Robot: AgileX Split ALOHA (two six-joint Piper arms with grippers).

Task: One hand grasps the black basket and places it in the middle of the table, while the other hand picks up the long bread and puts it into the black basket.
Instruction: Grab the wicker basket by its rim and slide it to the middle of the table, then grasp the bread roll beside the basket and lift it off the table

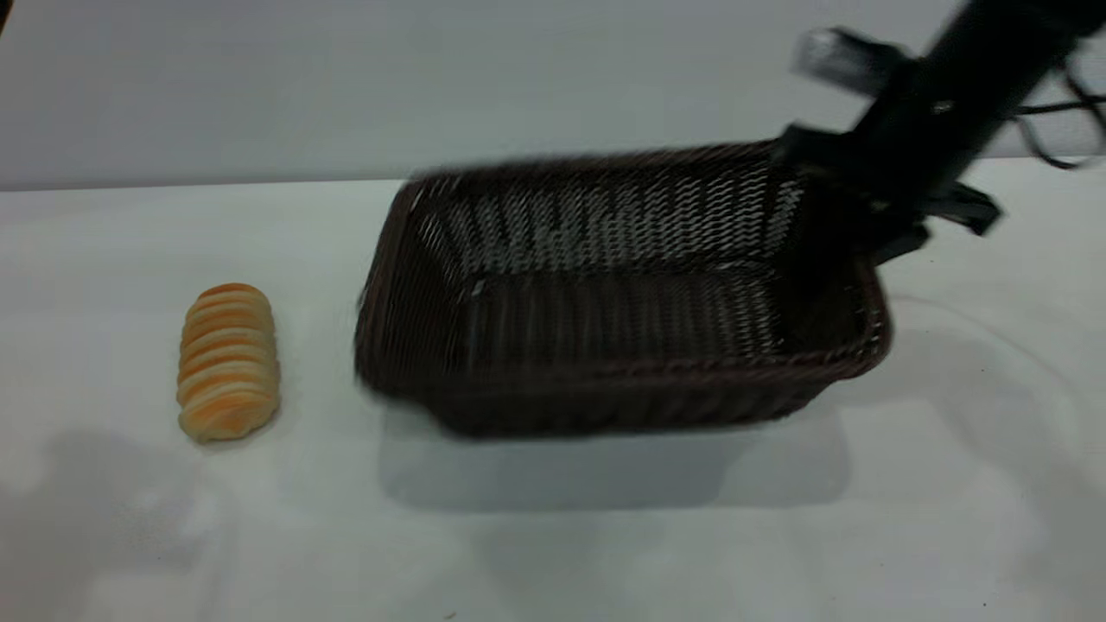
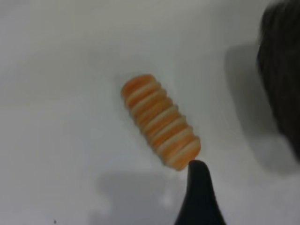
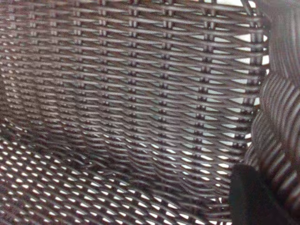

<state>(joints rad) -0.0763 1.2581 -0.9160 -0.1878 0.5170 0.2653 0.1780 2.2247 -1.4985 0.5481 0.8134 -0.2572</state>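
Right gripper (image 1: 851, 203) pinching right rim of dark woven wicker basket (image 1: 605, 345), centre frame, apparently raised (shadow beneath) | golden ridged oblong bread (image 1: 228, 361) untouched, left on white table (image 1: 553, 536) | left gripper's finger state: cannot tell

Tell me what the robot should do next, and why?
Probably the right gripper should set the black basket down flat. It grips the basket's right end, the basket hangs tilted above its shadow on the table, and the long bread lies outside, untouched.

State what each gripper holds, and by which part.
The right gripper holds the basket by its right end rim, lifted off the table. The left gripper holds nothing; it hovers by the bread.
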